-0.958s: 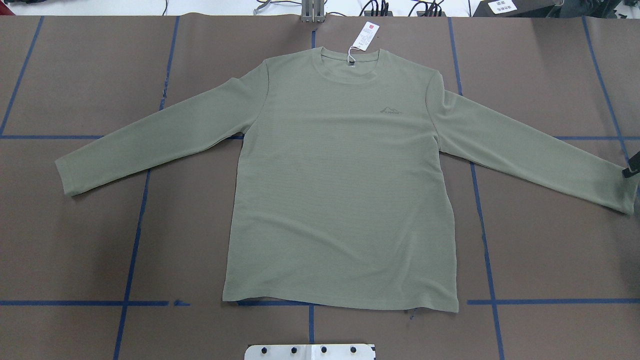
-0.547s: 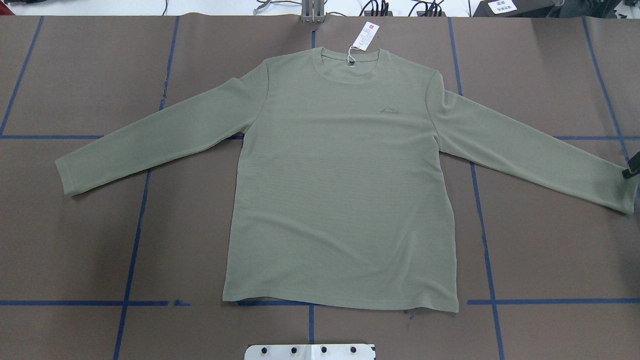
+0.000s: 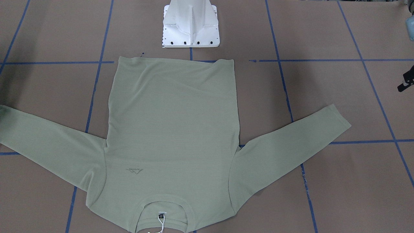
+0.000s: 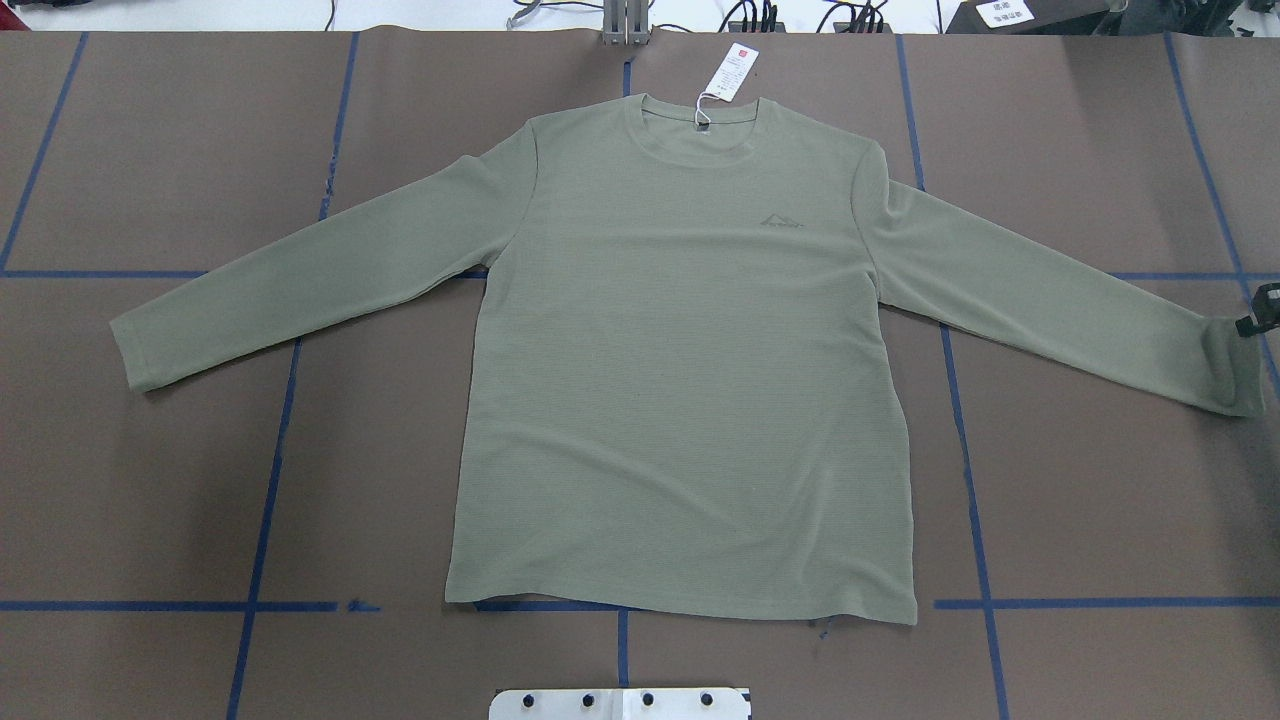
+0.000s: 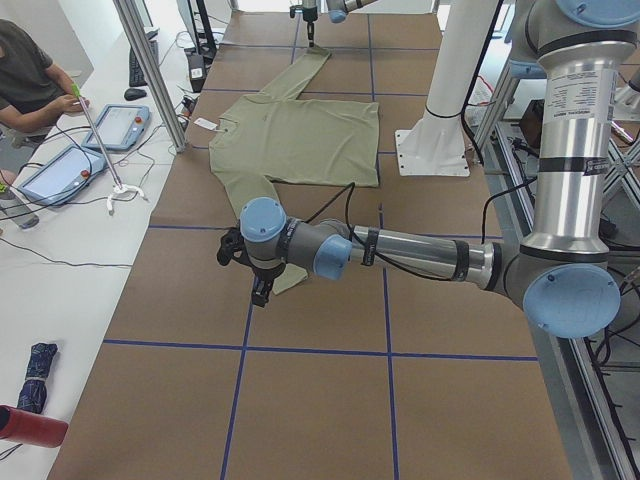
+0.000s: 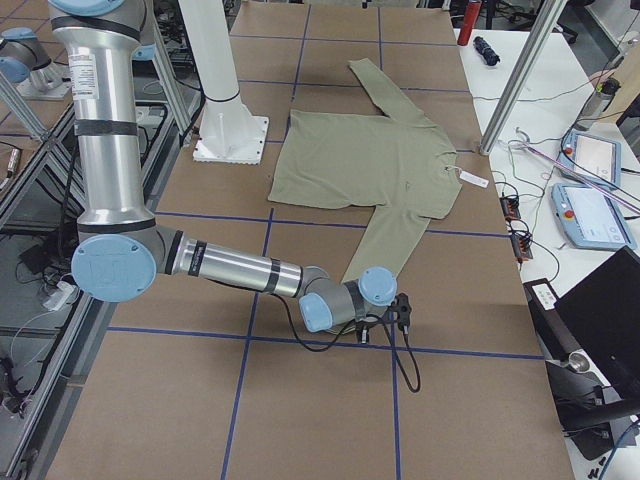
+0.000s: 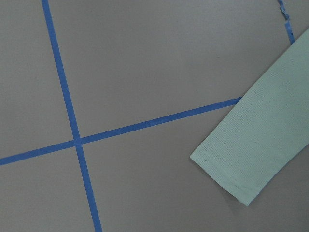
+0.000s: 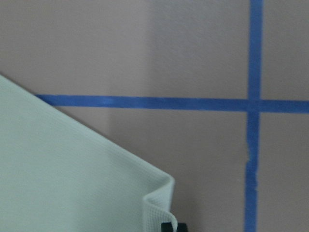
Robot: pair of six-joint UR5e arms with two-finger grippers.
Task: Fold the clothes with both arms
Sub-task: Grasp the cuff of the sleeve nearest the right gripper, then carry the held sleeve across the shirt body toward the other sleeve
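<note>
Shirt (image 4: 680, 380) lies flat at the centre of the table (image 4: 1080, 500), collar (image 4: 700, 160) toward 12 o'clock seen from overhead. At 3 o'clock, the right hand (image 4: 1258, 312) pinches a curled cuff corner (image 4: 1225, 365). The left hand (image 3: 405, 83) hangs apart from the other cuff (image 3: 338, 117); whether it is clenched or released cannot be told.

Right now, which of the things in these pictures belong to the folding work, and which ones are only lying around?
For the job: green shirt, flat on the table; left gripper, over the left cuff; right gripper, at the right cuff.
Just around: white base; blue tape lines; two tablets and a red bottle on the side table.
</note>
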